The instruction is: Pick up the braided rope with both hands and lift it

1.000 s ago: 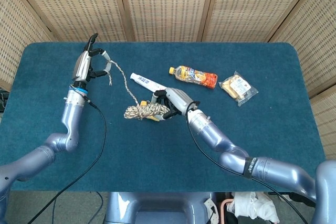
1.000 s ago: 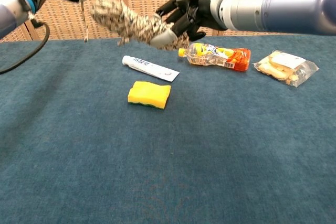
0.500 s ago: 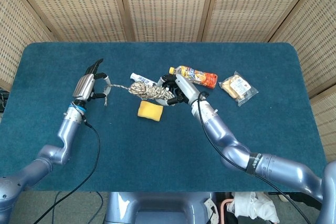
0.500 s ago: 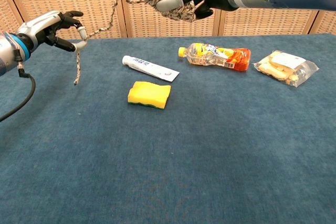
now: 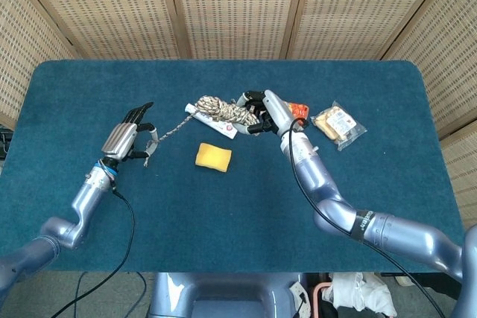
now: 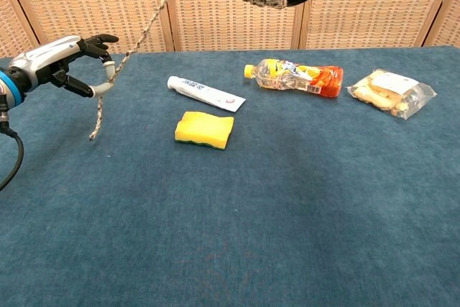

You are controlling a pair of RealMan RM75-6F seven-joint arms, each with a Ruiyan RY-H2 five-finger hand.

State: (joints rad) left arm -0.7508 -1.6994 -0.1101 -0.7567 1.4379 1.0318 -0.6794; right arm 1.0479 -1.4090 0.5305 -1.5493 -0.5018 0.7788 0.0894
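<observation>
Braided rope (image 5: pixel 220 110) held aloft between both hands, above the table (image 5: pixel 358 199).
The right hand (image 5: pixel 266 112) grasps the coiled bundle high up; the left hand (image 5: pixel 131 133) pinches the loose strand, whose end dangles below. Labels on the toothpaste tube (image 6: pixel 205 93) and drink bottle (image 6: pixel 296 77) are unreadable.

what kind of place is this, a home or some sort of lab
Most likely a lab or robot test station, not a home. A table covered in blue carpet is fenced by woven wicker screens, and unrelated props lie on it: a yellow sponge, a toothpaste tube and a drink bottle.
</observation>
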